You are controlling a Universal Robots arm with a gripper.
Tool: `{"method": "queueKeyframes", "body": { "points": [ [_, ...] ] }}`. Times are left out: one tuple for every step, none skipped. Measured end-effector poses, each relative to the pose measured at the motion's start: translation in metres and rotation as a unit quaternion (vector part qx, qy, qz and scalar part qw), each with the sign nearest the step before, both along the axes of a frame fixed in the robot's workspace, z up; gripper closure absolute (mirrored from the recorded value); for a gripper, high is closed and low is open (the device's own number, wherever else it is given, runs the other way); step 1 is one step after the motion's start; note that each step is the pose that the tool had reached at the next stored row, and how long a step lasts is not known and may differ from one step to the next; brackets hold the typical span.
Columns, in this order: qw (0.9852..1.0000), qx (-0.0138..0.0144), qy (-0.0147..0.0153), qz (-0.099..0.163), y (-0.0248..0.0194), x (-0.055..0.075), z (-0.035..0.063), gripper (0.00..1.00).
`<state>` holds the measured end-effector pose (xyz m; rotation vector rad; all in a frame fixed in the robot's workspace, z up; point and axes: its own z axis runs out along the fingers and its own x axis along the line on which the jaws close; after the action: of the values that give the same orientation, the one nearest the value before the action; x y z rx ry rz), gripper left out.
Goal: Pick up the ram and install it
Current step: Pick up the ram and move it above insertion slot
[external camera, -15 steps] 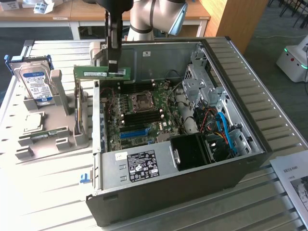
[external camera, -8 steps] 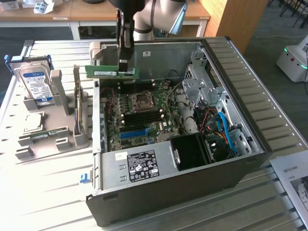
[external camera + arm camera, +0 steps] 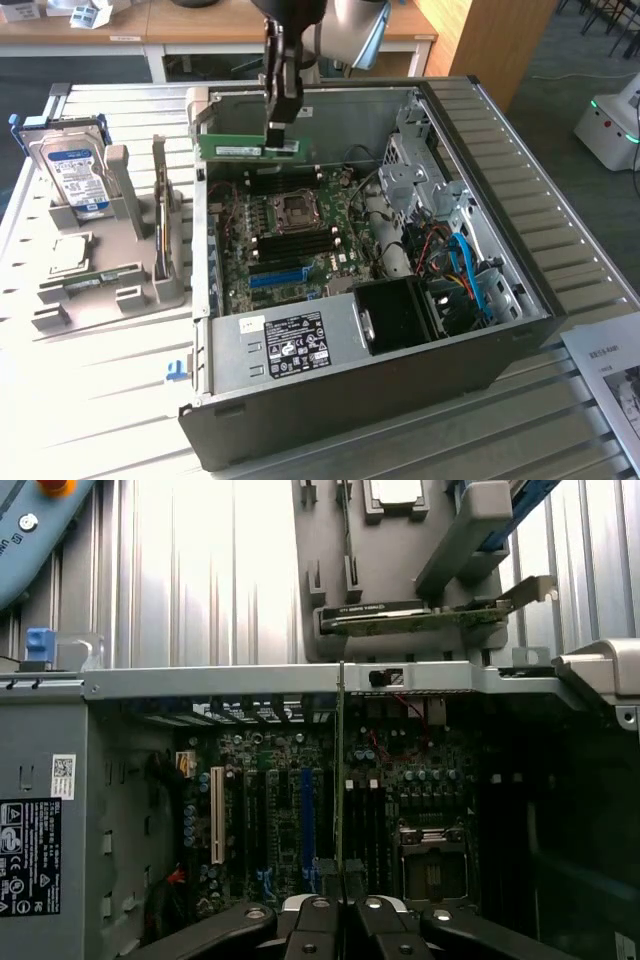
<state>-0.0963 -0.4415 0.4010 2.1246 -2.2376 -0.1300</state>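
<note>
Green ram (image 3: 245,148): hanging over the far end of the open PC case (image 3: 520,300), not in any slot yet.
Long axis: pretty much level, running from the exterior view's left to its right. It's up on its thin edge, with the white-label side facing that camera.
Jaws: pinched narrow on the ram from above, gripping the end at the exterior view's right.
Wrist view: same ram (image 3: 341,770) but edge-on, just a thin line going straight out from between the black fingers (image 3: 240,925). It runs parallel with the dark memory slots (image 3: 372,815) on the motherboard (image 3: 250,810), and the CPU socket (image 3: 435,855) sits beside those slots.
Exterior view extras: blue-labelled hard drive (image 3: 77,170) standing in a grey holder (image 3: 130,290) on the slatted metal surface (image 3: 100,400). That's to the view's left of the case, well apart from the ram.
Other green board (image 3: 420,618): sits in that holder, past the case rim.
</note>
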Motion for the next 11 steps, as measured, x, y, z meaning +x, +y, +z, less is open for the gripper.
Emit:
{"method": "queueKeyframes", "body": {
  "points": [
    [1.0, 0.0, 0.0, 0.0, 0.0, 0.003, 0.0, 0.88],
    [1.0, 0.0, 0.0, 0.0, 0.0, 0.005, 0.0, 0.88],
    [1.0, 0.0, 0.0, 0.0, 0.0, 0.008, 0.0, 0.88],
    [1.0, 0.0, 0.0, 0.0, 0.0, 0.011, 0.0, 0.88],
    [1.0, 0.0, 0.0, 0.0, 0.0, 0.014, 0.0, 0.88],
    [1.0, 0.0, 0.0, 0.0, 0.0, 0.017, 0.0, 0.88],
    [1.0, 0.0, 0.0, 0.0, 0.0, 0.02, 0.0, 0.88],
    [1.0, 0.0, 0.0, 0.0, 0.0, 0.024, 0.0, 0.88],
    [1.0, 0.0, 0.0, 0.0, 0.0, 0.027, 0.0, 0.88],
    [1.0, 0.0, 0.0, 0.0, 0.0, 0.03, 0.0, 0.88],
    [1.0, 0.0, 0.0, 0.0, 0.0, 0.033, 0.0, 0.88]
  ]
}}
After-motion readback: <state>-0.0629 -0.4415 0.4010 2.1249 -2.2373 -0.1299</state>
